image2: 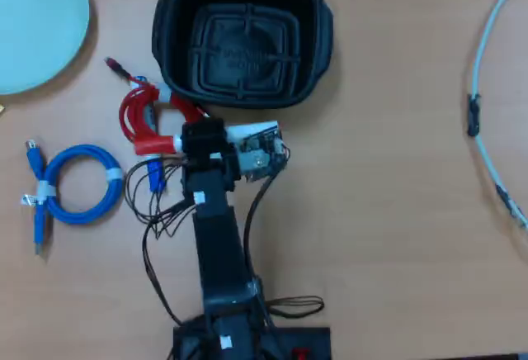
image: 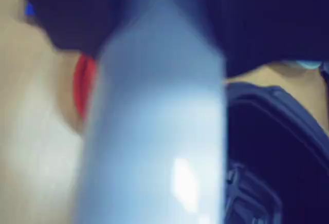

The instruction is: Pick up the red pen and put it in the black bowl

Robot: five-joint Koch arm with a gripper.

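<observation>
**Holding the red pen beside the black bowl**

Looking down from overhead, we see the tool [image2: 200, 140] pinching the red pen [image2: 157, 143] crosswise, red cap poking out on the view's left and the white barrel emerging on the right. The pen sits just below the black bowl [image2: 318, 26], close to its lower left corner, over the coiled red cable [image2: 132, 112]. We cannot tell whether the pen is lifted clear of the surface [image2: 388, 211]. In the wrist view, the pale barrel [image: 159, 131] fills the middle, blurred, with the red cable [image: 82, 88] at left and the bowl's rim [image: 277, 106] at right. A blue cable [image2: 78, 182] and a pale blue plate [image2: 37, 21] lie further left overhead.
</observation>
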